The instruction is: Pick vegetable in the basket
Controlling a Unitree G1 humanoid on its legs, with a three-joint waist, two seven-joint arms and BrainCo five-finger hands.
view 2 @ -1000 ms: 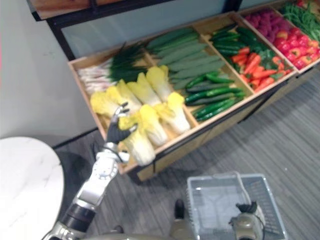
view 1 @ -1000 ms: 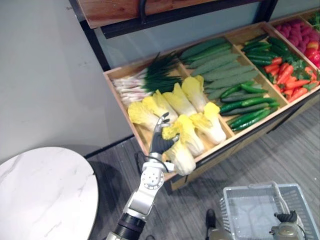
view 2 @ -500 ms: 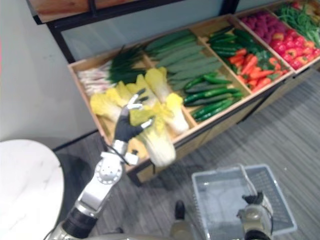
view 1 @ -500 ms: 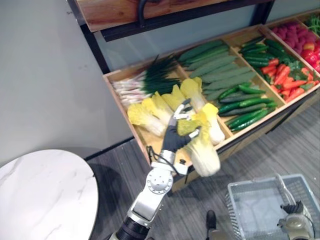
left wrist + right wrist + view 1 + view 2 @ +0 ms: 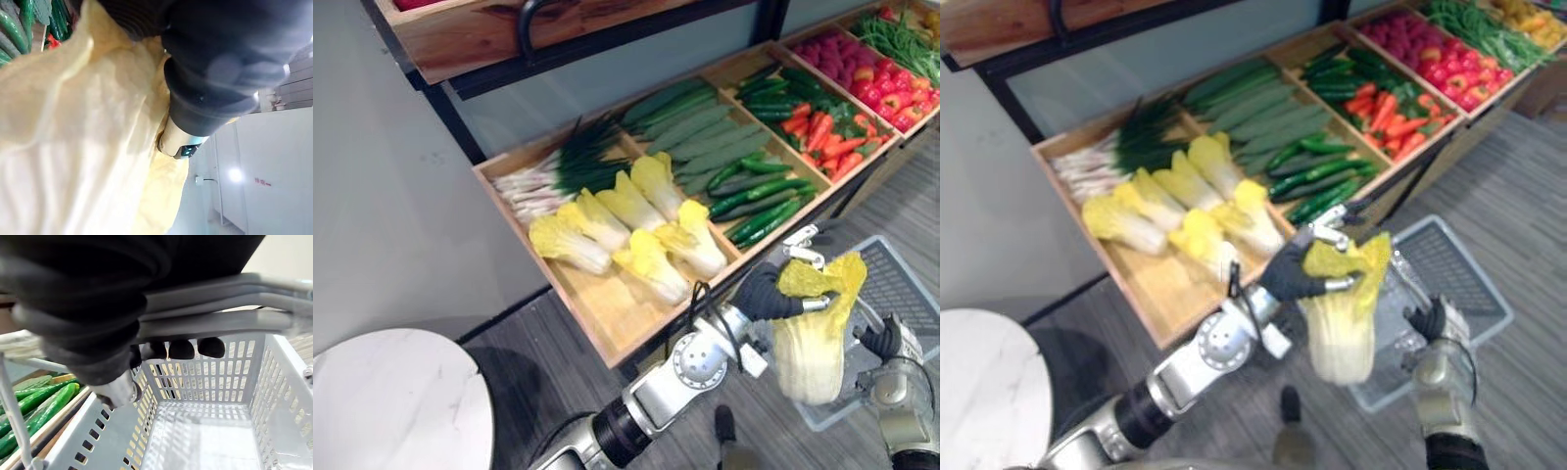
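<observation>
Fingers (image 5: 811, 305) of the left hand (image 5: 764, 292) are curled round the leafy yellow top of a cabbage (image 5: 810, 357). It hangs stalk-down in the air, right at the left edge of the grey basket (image 5: 1487, 311). The right hand (image 5: 1432, 321) has its fingers (image 5: 182, 348) wrapped round the basket's handle (image 5: 220, 308). Behind, more cabbages (image 5: 607, 220) lie in the wooden display tray (image 5: 597, 313).

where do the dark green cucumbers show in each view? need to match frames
Left eye view: cucumbers in the crate, right of the cabbages.
Right eye view: cucumbers in that compartment, behind the held cabbage.
Left wrist view: cucumbers past the held cabbage.
Right wrist view: cucumbers outside the basket wall.
Shared landmark: the crate.
</observation>
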